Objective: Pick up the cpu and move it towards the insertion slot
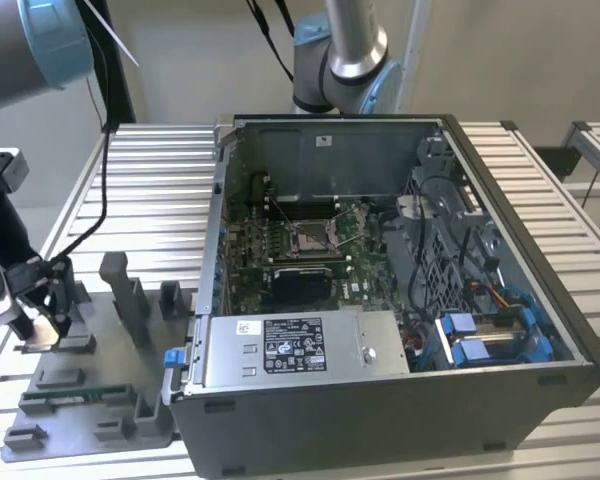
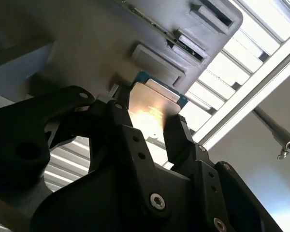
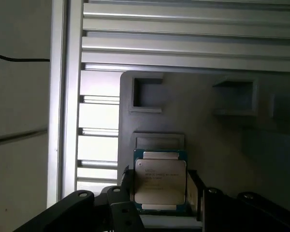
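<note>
The cpu (image 3: 160, 175), a flat square chip with a silvery top, sits between my gripper's black fingers (image 3: 127, 180) in both wrist views, just over the grey fixture plate (image 3: 222, 145). Its bright lid (image 2: 152, 104) catches the wrist light. My gripper (image 1: 38, 310) is at the exterior view's far left, low over that plate (image 1: 90, 370), and its jaws press both side edges of the chip. The insertion slot (image 1: 310, 237), a square silver-framed socket with a dark centre, lies on the motherboard inside the open computer case, well to the exterior view's right of my gripper.
The case wall (image 1: 212, 240) stands between the fixture plate and the motherboard. Upright grey blocks (image 1: 125, 290) rise from the plate, and a green memory stick (image 1: 75, 397) lies near its front. A black rectangular patch (image 1: 300, 287) sits below the socket. A second arm's base (image 1: 345, 55) stands behind the case.
</note>
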